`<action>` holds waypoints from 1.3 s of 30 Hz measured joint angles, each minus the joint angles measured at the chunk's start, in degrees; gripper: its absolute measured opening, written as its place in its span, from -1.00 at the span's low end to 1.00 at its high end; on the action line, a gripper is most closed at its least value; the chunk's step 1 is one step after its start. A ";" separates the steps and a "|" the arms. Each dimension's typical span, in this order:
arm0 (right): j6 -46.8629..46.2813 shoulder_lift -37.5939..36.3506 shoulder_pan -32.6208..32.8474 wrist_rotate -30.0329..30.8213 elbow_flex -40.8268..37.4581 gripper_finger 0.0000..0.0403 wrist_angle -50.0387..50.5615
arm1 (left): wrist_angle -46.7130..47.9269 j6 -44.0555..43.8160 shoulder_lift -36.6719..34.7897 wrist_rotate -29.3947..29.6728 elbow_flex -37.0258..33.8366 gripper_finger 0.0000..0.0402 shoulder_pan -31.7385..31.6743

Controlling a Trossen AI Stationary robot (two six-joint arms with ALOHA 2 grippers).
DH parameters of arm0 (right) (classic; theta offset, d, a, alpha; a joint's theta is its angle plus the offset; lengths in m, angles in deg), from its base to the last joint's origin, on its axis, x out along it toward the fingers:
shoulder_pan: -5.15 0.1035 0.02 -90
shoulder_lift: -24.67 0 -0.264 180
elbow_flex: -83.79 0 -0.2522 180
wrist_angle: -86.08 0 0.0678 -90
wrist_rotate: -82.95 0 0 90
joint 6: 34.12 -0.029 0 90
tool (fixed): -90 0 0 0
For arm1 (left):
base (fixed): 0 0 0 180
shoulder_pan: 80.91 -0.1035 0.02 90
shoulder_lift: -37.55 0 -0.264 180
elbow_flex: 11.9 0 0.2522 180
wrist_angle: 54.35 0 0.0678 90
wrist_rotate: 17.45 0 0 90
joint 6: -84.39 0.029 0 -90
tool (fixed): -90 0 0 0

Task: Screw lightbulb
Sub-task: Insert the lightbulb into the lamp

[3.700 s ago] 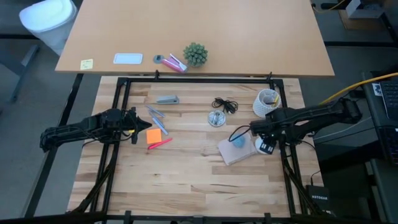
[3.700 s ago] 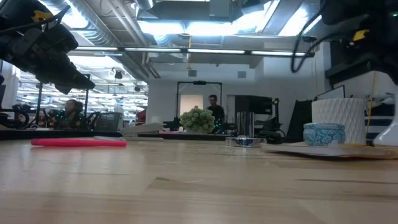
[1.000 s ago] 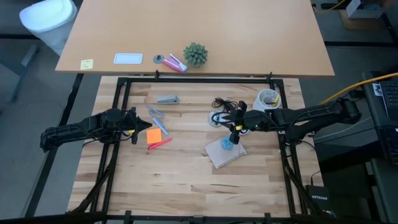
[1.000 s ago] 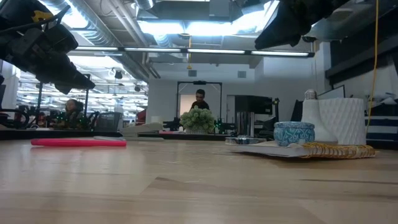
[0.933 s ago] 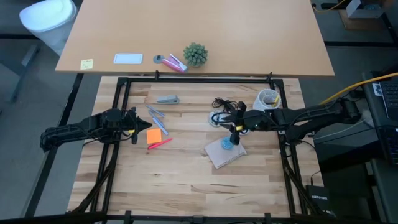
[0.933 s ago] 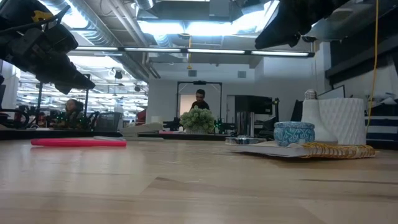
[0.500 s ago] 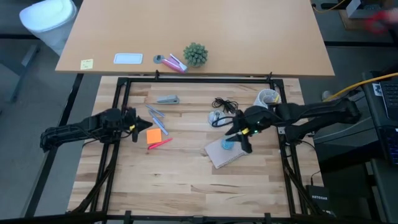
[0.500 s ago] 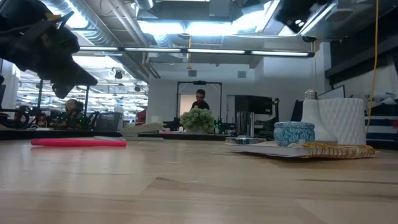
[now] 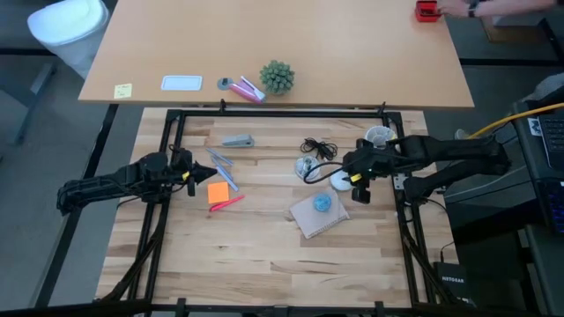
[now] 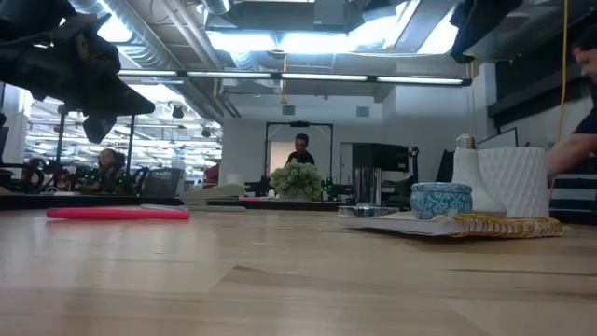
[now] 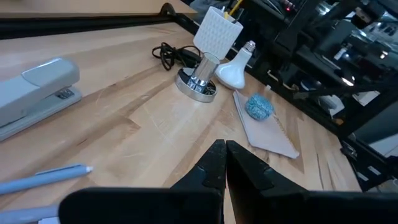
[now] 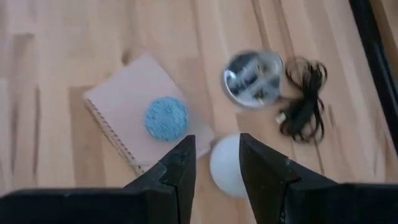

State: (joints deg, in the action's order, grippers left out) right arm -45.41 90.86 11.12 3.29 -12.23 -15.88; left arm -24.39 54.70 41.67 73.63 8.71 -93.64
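The lightbulb (image 11: 234, 71) rests on its white globe on the table beside the metal socket (image 11: 199, 84), its grey screw base (image 11: 250, 47) tilted up. It also shows from above as the bulb (image 9: 339, 182) and in the low view as the bulb (image 10: 465, 168). My right gripper (image 12: 216, 165) hangs open high above the lightbulb (image 12: 227, 171), pointing steeply down and touching nothing; from above it is the right gripper (image 9: 357, 189). My left gripper (image 11: 224, 149) is shut and empty at the table's left, seen from above as the left gripper (image 9: 189, 173).
A blue blob (image 9: 322, 203) lies on a notebook (image 9: 308, 220) near the bulb. The socket's black cord (image 9: 319, 146) and a white holder (image 9: 379, 137) lie behind. A stapler (image 9: 237, 140), pens and an orange pad (image 9: 219, 191) sit by the left gripper. A person's hand (image 9: 493, 7) reaches over the far table.
My right gripper has risen and drawn back toward the table's right edge, away from above the blue blob, and has tipped to point more steeply down; its fingers stay apart. My left gripper has rolled about its own axis in place.
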 joint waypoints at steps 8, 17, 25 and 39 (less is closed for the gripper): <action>-15.39 0.83 0.00 10.19 -5.10 -0.39 11.01 | -0.42 -0.58 0.06 0.03 -1.11 -0.98 0.00; -16.38 1.35 -0.48 16.15 -16.28 -0.39 2.60 | -3.45 0.73 1.51 1.01 -1.86 -0.98 0.00; -17.39 1.26 -0.48 20.57 -21.96 -0.39 -7.44 | -3.40 1.52 1.75 1.04 -1.88 -0.98 0.00; -9.33 9.57 -0.48 17.80 -29.76 -0.39 -41.64 | -3.34 3.06 1.91 1.05 -1.88 -0.98 0.00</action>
State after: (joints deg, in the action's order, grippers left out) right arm -54.74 100.43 10.64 21.09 -41.98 -57.52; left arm -27.73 57.76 43.58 74.68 6.83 -93.64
